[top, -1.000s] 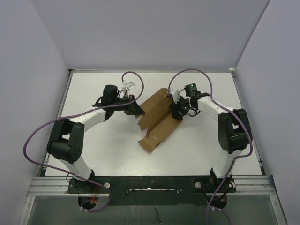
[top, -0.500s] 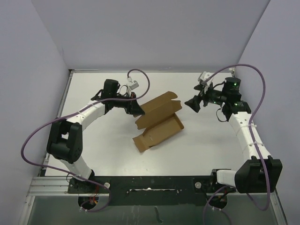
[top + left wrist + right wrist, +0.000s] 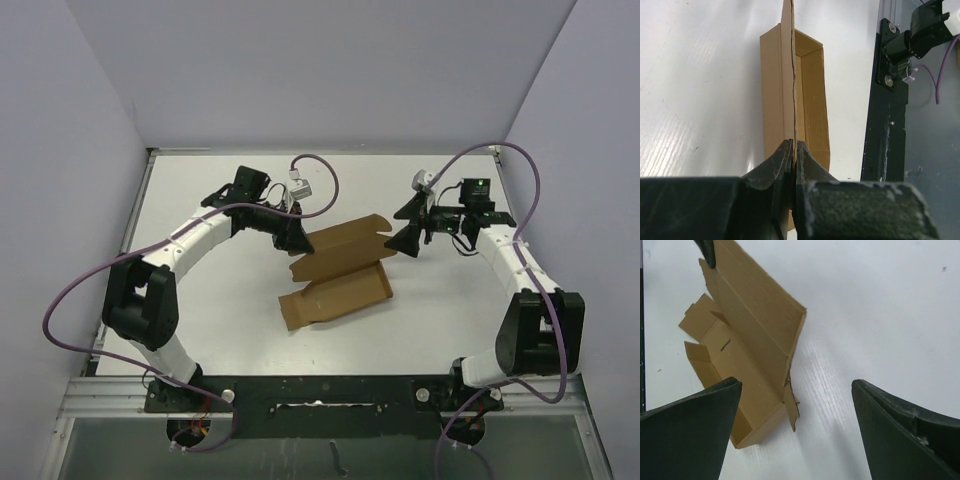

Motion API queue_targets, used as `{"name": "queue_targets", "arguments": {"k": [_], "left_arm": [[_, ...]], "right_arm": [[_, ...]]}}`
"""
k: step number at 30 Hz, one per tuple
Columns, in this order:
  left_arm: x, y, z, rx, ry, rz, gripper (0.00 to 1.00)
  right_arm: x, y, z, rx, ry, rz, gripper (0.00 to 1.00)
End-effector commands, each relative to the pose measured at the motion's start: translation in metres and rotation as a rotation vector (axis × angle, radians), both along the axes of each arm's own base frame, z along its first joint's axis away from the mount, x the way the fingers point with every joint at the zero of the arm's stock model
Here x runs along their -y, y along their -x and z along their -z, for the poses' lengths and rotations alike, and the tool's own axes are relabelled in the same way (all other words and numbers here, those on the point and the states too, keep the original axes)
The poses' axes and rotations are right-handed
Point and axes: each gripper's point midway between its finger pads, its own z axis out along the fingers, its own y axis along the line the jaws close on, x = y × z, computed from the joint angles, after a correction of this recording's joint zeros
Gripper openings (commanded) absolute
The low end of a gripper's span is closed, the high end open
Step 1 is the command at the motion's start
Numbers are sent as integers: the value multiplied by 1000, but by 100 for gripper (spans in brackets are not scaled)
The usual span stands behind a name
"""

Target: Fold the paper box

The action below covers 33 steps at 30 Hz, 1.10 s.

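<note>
My left hand (image 3: 297, 241) is pressed together on the paper box (image 3: 338, 280), pinching the edge of its raised panel at the left end. The box sits half-formed in the middle of the desk (image 3: 440, 315), its long axis running from near-left to far-right. My right hand (image 3: 404, 230) hangs spread wide, holding nothing, just off the box's right end and apart from it, so I judge it nearer the loose flaps there, which lie to its left.
</note>
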Motion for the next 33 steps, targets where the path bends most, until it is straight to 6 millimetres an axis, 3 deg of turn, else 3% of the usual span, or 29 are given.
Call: {"name": "queue_targets", "arguments": {"k": [1,7,16,26,28,33], "left_arm": [[5,-6,-9,60,11,41,0],[7,-1,-12,78,23,58,0],[8,3,-18,105,46,72,0],[8,2,-21,134,59,58,0],[6,-4,-23,152,57,14,9],[-7,-22,-41,183,71,-198,33]], "right_arm": [[-18,8,0,47,35,-105,95],[-20,5,16,11,42,-99,86],[-31,3,34,-28,64,-121,61],[-37,13,30,-4,41,-184,4],[-36,14,28,8,34,-183,0],[-33,16,21,19,1,-176,0]]}}
